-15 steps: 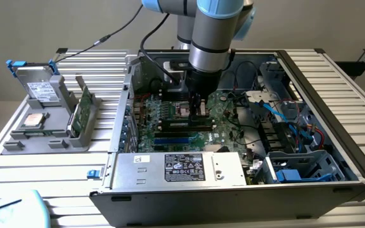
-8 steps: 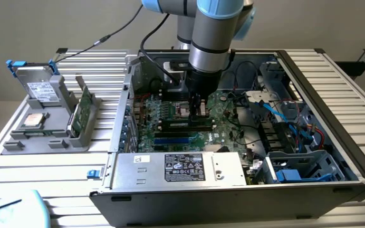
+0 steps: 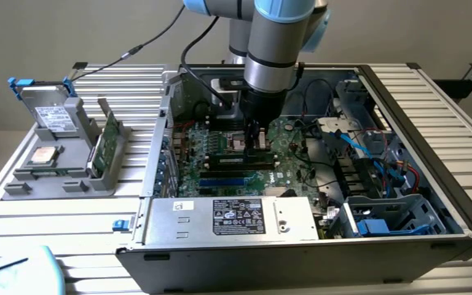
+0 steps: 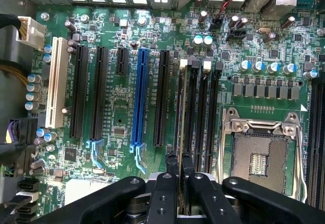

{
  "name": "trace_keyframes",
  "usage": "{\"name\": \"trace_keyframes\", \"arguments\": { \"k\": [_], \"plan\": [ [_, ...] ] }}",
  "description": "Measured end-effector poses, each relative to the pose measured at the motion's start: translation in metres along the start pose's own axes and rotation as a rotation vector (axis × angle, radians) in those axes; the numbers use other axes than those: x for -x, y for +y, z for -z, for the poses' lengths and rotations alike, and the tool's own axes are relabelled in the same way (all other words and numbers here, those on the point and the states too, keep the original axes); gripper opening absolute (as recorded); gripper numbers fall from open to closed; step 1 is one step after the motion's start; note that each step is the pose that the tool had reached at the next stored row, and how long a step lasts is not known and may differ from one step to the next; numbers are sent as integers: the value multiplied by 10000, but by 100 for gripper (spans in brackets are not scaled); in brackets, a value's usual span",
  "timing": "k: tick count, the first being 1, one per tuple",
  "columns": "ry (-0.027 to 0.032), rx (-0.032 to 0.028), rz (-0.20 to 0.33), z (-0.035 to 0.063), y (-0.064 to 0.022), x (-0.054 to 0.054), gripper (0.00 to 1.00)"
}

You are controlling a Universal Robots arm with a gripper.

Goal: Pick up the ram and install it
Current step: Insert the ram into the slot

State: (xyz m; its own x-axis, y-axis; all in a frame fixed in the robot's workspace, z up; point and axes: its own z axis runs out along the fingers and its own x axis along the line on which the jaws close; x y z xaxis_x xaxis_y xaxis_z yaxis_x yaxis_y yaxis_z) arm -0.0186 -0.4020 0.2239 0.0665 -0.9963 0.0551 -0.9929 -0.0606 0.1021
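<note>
My gripper (image 3: 258,146) is down inside the open computer case (image 3: 457,203), over the motherboard (image 3: 219,147) next to the processor socket. In the wrist view the ram (image 4: 182,107) is seen edge-on as a thin dark stick. It runs along one of the black memory slots (image 4: 203,112) beside the socket, and I cannot tell how deep it sits. The gripper (image 4: 180,164) is shut on the stick's near part, with one black finger (image 4: 171,169) on each side of it. The fingers hide the stick's near end.
An empty processor socket (image 4: 259,158) lies right beside the memory slots, and a blue expansion slot (image 4: 139,102) on their other side. Blue and black cables (image 3: 367,153) fill the case on the exterior view's right. A grey holder (image 3: 56,178) outside it carries a green card (image 3: 105,144).
</note>
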Motion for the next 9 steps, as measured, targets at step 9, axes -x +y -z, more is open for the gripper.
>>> {"name": "trace_keyframes", "arguments": {
  "k": [9],
  "plan": [
    [-5, 1, -25, -5, 0, -20, 14]
  ]
}}
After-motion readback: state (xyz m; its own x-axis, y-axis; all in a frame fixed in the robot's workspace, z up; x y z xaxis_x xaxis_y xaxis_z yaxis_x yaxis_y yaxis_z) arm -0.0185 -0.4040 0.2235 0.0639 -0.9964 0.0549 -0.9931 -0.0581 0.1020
